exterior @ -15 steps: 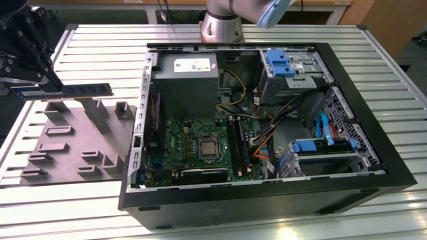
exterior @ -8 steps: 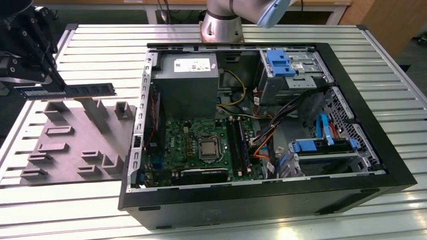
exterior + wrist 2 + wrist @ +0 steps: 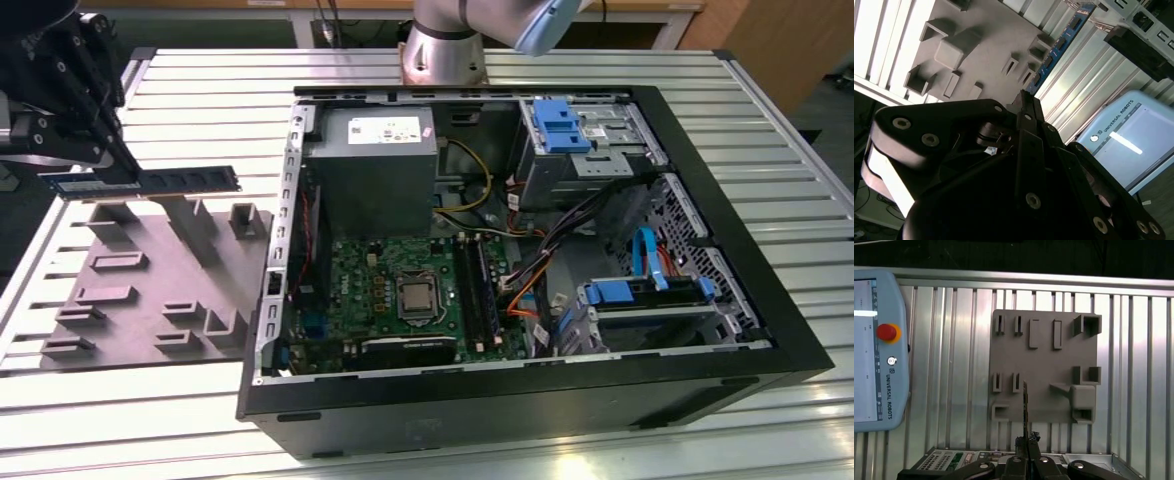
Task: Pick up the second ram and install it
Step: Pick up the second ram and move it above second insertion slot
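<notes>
Black gripper (image 3: 1027, 439) linkage, matt with bright pivot screws, fills the foreground in both wrist views. Its fingers are closed on the second ram (image 3: 1026, 405), which the first wrist view shows edge-on as a thin dark strip running out from the fingertips.

In the exterior view the gripper (image 3: 118, 172) clamps the second ram (image 3: 187, 181) near its middle. The stick lies level and lengthwise, and its flat, chip-studded length projects to both sides of the fingers. It sits over the upright posts of the fixture block (image 3: 147, 290); contact with the posts cannot be determined.

- Surface (image 3: 200, 70): ribbed, reflective aluminium slats.
- Computer case (image 3: 534, 400): black metal box, side open, green motherboard (image 3: 387, 270) exposed inside. It lies on the exterior view's right, well apart from the ram.
- Fixture block (image 3: 1044, 355): flat grey matt plastic with rectangular pockets and raised posts.
- Teach pendant (image 3: 874, 365): pale blue-grey housing with a red button, lying beside the fixture block.
</notes>
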{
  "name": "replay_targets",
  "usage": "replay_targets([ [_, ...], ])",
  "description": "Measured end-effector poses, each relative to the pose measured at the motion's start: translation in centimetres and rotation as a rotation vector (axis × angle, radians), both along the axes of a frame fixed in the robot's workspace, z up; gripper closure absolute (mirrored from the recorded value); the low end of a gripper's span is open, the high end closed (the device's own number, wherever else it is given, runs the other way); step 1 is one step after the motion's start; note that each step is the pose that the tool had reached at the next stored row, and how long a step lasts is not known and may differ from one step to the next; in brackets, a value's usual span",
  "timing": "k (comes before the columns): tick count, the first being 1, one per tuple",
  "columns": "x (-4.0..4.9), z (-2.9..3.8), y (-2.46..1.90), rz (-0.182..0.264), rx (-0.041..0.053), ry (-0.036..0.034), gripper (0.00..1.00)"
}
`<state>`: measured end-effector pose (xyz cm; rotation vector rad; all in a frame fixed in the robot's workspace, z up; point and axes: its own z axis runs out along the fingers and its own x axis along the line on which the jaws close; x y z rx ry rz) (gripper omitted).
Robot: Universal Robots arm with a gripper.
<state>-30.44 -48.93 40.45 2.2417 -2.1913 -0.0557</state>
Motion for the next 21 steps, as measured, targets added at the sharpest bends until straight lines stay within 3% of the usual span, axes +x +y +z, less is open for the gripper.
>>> replay_targets([
  [21,1.79,0.01,0.00,0.000,-0.0001,0.0001,0.88],
])
